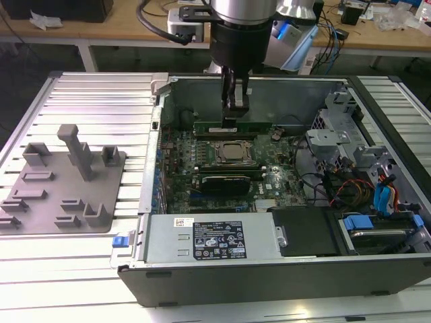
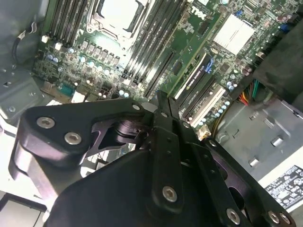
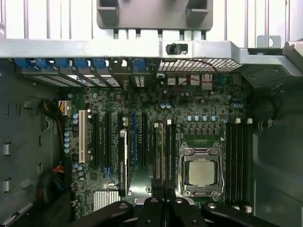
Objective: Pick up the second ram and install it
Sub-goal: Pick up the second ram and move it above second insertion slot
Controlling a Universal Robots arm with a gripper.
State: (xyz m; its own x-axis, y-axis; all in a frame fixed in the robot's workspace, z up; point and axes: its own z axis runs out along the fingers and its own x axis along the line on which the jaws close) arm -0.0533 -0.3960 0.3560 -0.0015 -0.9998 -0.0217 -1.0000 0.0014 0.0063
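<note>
- Inside the open computer case (image 1: 269,286), above the slots on the processor's near side, the second ram is held in the air and runs parallel to the case's far wall.
- The gripper (image 1: 232,120) comes straight down on the stick's top edge, about halfway along. Its fingers are pinched narrow with the stick clamped between them.
- From the exterior view the stick looks level and parallel to the slots. It isn't seated yet.
- In the first wrist view the two fingertips (image 3: 154,202) sit close together right over the row of slots beside the processor (image 3: 201,171). In the second wrist view the black fingers (image 2: 163,118) meet in a tight point above the motherboard (image 2: 94,56).
- A dark card (image 1: 225,180) sits in a slot on the processor's near side.
- Along the case's near edge there's the grey power supply box (image 1: 209,239), lying flat with its sticker up.
- The case lies on a ribbed metal table (image 1: 87,94). Toward the table's edge at the exterior view's left is a grey holder plate (image 1: 64,192) with blocks and pegs, well apart from the gripper.
</note>
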